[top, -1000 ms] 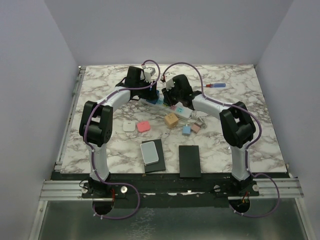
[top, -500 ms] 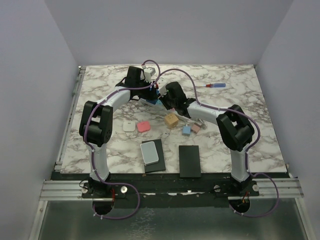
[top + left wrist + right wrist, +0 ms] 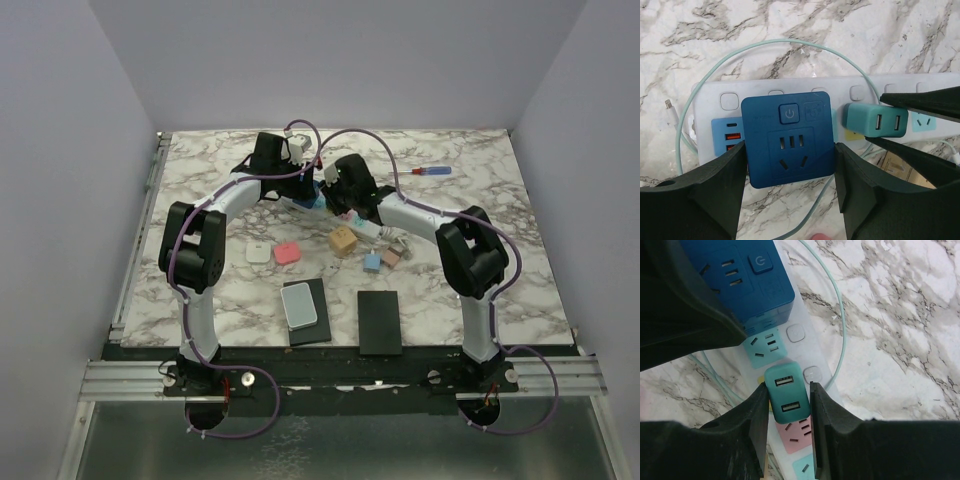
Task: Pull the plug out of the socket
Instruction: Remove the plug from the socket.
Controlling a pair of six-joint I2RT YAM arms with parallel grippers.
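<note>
Surface: white marble with grey veining. It carries everything you see here.

Arms: both reach to the far half and meet about midway between the left and right edges.

Socket: a long white strip lying flat in the far half of the surface. It runs on a slant from far-left to near-right under the two wrists, so most of it is hidden from your top view. A row of white buttons runs along one side. Teal, pink and yellow faces show in the right wrist view. A pale green cord loops around its end.

Two black pads lie at the near edge, one right of centre and one left of centre. A grey slab rests on the left one.

Blue adapter: a dark blue cube sitting on the end of the socket. Your left tool is clenched on it, one finger against each side.

Plug: a small teal block with two USB ports, on the socket between the teal face and the pink one. Your right tool grasps it, with both fingers pressed to its sides. You cannot tell whether its prongs are seated.

Small blocks near mid-surface: tan cube, pink, white.

Screwdriver: red and blue handle, toward the far right, well apart from the socket.
</note>
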